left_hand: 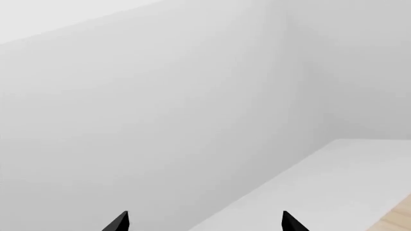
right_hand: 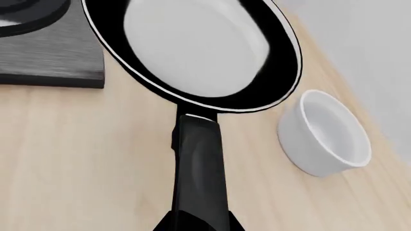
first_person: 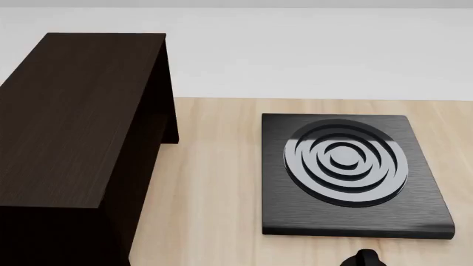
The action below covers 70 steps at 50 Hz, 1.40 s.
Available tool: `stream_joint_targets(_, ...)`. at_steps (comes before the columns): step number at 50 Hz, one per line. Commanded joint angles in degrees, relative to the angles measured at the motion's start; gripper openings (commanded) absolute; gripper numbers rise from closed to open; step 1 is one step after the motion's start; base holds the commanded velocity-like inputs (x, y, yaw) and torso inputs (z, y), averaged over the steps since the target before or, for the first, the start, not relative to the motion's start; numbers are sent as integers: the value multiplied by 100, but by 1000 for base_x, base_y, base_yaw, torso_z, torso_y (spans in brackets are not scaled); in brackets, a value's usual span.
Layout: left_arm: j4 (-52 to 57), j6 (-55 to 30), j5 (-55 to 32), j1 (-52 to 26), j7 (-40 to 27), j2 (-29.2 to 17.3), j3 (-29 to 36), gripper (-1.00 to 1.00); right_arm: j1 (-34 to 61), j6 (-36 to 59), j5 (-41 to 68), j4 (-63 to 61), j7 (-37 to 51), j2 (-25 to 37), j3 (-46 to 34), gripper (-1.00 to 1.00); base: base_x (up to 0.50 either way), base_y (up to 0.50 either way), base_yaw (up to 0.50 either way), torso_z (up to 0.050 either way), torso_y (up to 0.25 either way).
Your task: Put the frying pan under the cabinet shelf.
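Light wooden tabletop (first_person: 214, 183), pale grain, running back to a white wall. Resting on it: dark brown cabinet shelf (first_person: 74, 122) at the left, square black plate (first_person: 347, 172) with concentric rings at the right, white pot (right_hand: 327, 134) standing beside the frying pan (right_hand: 192, 48).

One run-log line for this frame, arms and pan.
left gripper: open, empty | right gripper: on black frying pan handle | dark brown cabinet shelf: pan not under

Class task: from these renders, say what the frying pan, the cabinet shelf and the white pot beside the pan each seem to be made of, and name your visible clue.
Frying pan: likely coated metal; glossy black body, reflective inside, thin bright rim.
Cabinet shelf: dark brown wood or veneer; fine grain lines, matte.
White pot: perhaps ceramic; smooth, plain white, thick wall, though plastic cannot be ruled out.
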Motion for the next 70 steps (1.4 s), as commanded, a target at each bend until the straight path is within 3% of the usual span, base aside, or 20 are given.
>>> stream_joint_targets(1, 74, -26, -106, 16, -78, -66, -54, 100, 153, 372, -297, -404, 25, 401, 479, -100, 0, 0, 0, 0, 0)
stream_joint_targets(23, 139, 114, -198, 173, -122, -161, -104, 100, 1316, 982, 992, -815, 583, 1323, 94, -100, 0, 0, 0, 0, 1)
stream_joint_targets(32, 170, 144, -242, 209, -152, -190, -119, 100, 1974, 695, 1676, -854, 811, 1858, -459, -100, 0, 0, 1, 2, 1)
stream_joint_targets(37, 198, 140, -291, 223, -185, -208, -142, 100, 2190, 122, 2212, -920, 945, 2503, -912, -100, 0, 0, 0, 0, 0)
stream_joint_targets(47, 135, 135, -321, 126, -171, -240, -149, 100, 2842, 989, 2399, -1238, 578, 2563, -376, -100, 0, 0, 1, 0, 1)
stream_joint_targets(48, 132, 130, -334, 117, -176, -242, -157, 100, 3702, 1849, 2058, -1222, 518, 1703, -1235, -100, 0, 0, 3, 0, 0)
stream_joint_targets(49, 131, 125, -337, 108, -180, -245, -155, 100, 4561, 2708, 1199, -1388, -341, 844, -2021, -100, 0, 0, 0, 0, 0)
stream_joint_targets(50, 131, 119, -347, 97, -183, -248, -159, 100, 5421, 3385, 1613, -1097, 183, 978, -2841, -100, 0, 0, 0, 0, 0)
stream_joint_targets(51, 125, 109, -363, 74, -191, -251, -173, 100, 6280, 3381, 2170, -967, 644, 1008, -3537, -100, 0, 0, 0, 0, 0)
stream_joint_targets(54, 126, 78, -389, 29, -207, -259, -173, 100, 8778, 3361, 2533, -835, 919, 986, -4358, -100, 0, 0, 2, 0, 3)
stream_joint_targets(63, 69, -30, -509, -229, -270, -280, -259, 100, 10850, 3369, 2902, -552, 1007, 658, -6208, -100, 0, 0, 1, 1, 1)
stream_joint_targets(70, 92, -75, -582, -294, -332, -313, -295, 100, 11906, 3341, 2909, -384, 859, 361, -7069, -100, 0, 0, 0, 0, 1)
